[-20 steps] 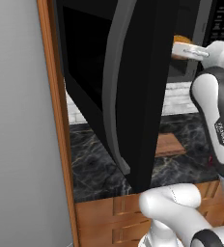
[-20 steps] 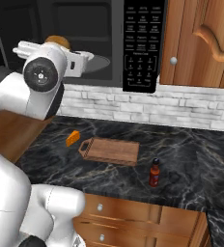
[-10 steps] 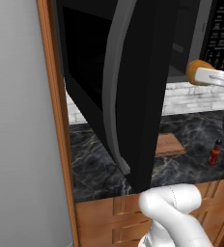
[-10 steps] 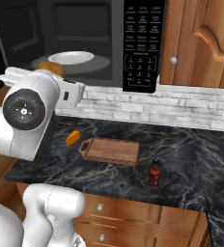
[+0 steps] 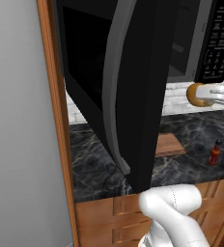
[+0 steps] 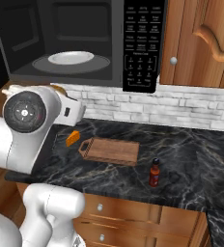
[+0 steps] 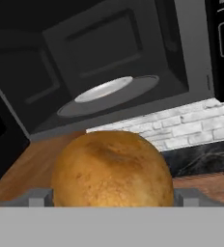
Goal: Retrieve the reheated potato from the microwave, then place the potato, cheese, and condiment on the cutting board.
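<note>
One potato (image 7: 113,169) is held between the widely spread fingers (image 7: 40,198), outside the open microwave (image 6: 80,43), above the bench (image 6: 191,164). One plate (image 6: 71,58) is seen inside. One board (image 6: 111,150), one cheese (image 6: 73,138) beside its handle end and one bottle (image 6: 155,172) near its other end are counted. Bare bench is left to the right.
</note>
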